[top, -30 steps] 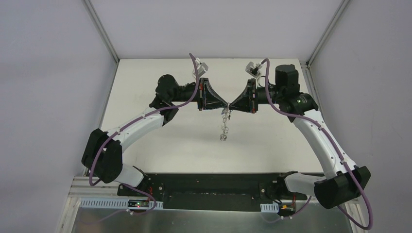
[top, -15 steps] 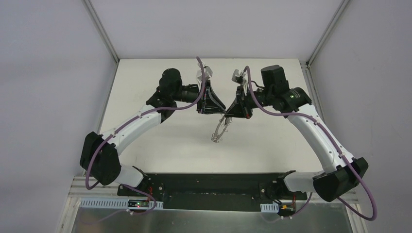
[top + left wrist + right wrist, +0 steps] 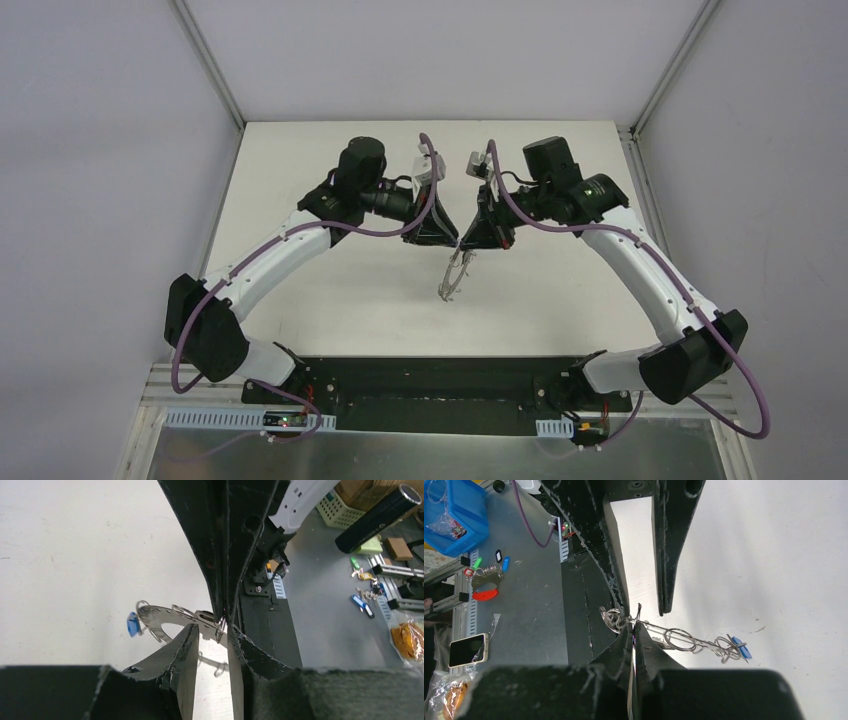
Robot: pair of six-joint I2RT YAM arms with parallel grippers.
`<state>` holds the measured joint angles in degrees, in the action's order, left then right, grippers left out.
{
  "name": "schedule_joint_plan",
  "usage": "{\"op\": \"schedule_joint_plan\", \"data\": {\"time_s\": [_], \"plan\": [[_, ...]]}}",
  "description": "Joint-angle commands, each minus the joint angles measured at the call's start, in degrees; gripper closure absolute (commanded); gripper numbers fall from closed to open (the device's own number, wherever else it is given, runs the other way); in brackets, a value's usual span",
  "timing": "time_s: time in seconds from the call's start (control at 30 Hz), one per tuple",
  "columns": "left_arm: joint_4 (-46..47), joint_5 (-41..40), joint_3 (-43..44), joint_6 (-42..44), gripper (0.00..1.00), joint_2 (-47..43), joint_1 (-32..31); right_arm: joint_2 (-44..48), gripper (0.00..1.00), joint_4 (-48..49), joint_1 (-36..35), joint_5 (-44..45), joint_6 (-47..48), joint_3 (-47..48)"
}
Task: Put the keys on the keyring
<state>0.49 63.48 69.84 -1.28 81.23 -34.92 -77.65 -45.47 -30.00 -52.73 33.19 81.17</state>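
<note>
The keyring (image 3: 454, 273), a flat grey ring with small wire loops, hangs tilted over the white table (image 3: 300, 200) below the two meeting grippers. My right gripper (image 3: 633, 625) is shut on the keyring (image 3: 684, 640) at its top edge, and it shows as (image 3: 466, 243) from above. A blue-headed key (image 3: 739, 648) dangles on a loop at the ring's far end, seen as (image 3: 132, 624) in the left wrist view. My left gripper (image 3: 212, 630) stands open with its fingertips on either side of the keyring's (image 3: 170, 616) rim, a gap showing between them.
A black base plate (image 3: 440, 385) runs along the table's near edge. Off the table lie a blue bin (image 3: 459, 510), a phone (image 3: 468, 650), a black tube (image 3: 375, 515) and loose key tags (image 3: 362, 602). Grey walls enclose the table.
The left gripper has opened off the keyring. Both wrists have swung inward and toward the near side. The ring now hangs tilted from the right gripper alone.
</note>
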Motion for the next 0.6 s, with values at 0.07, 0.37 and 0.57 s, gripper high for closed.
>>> {"op": "schedule_joint_plan", "data": {"time_s": [0.07,0.37,0.57], "plan": [[-8.88,3.24,3.24,9.58,0.72,-1.61,-0.50,0.14,1.00,0.42,-0.22,-0.87,1.18,3.12],[-8.33,2.89,4.45,9.14,0.75,-0.31,-0.68,-0.56,1.00,0.56,-0.18,-1.58,1.00,3.08],[-7.58,2.96,5.55,8.07,0.80,0.62,-1.01,-0.70,1.00,1.09,-0.26,-1.85,0.50,2.85]]}}
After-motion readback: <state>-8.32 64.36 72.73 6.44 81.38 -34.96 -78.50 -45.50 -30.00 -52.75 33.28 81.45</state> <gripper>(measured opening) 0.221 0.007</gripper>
